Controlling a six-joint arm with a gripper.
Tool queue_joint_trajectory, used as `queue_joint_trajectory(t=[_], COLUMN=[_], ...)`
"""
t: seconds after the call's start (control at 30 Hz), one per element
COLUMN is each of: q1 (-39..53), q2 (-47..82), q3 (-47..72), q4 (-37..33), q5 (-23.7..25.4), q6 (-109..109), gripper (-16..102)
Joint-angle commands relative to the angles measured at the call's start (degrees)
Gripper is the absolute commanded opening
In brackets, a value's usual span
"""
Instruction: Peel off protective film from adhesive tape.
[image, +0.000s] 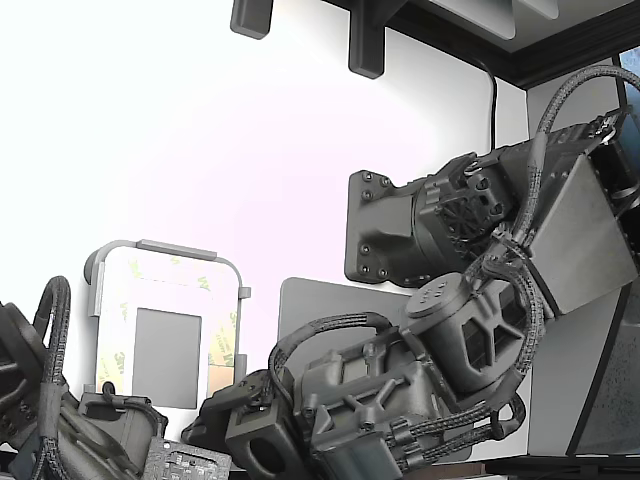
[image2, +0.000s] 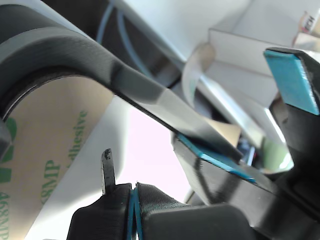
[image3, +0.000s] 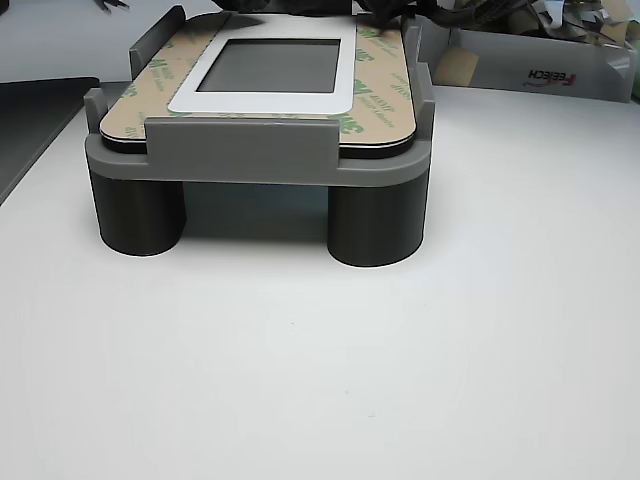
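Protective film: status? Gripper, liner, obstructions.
Gripper closed, empty, beside the frame. Protective film flat on the white frame, unpeeled. Grey fixture holds the part; nothing seen blocking.

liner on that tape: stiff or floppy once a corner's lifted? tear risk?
Probably floppy: the protective film looks like thin printed paper lying flat on the fixture. Likely very light, so it should curl or trail once freed. Tearing seems possible if pulled sharply, since it is narrow around the grey panel. The hand shows blue pads, which may help grip.
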Motion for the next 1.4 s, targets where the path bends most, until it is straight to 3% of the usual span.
queue_joint_trajectory(t=[0.0,1.37], q1=[-1.23,-0.18], q2=[1.05,1.85], q3=[-1.05,-0.35], q4=[-0.62,-0.18], q5=[-0.26,0.18], q6=[-0.97,1.93], gripper=[-11,-11])
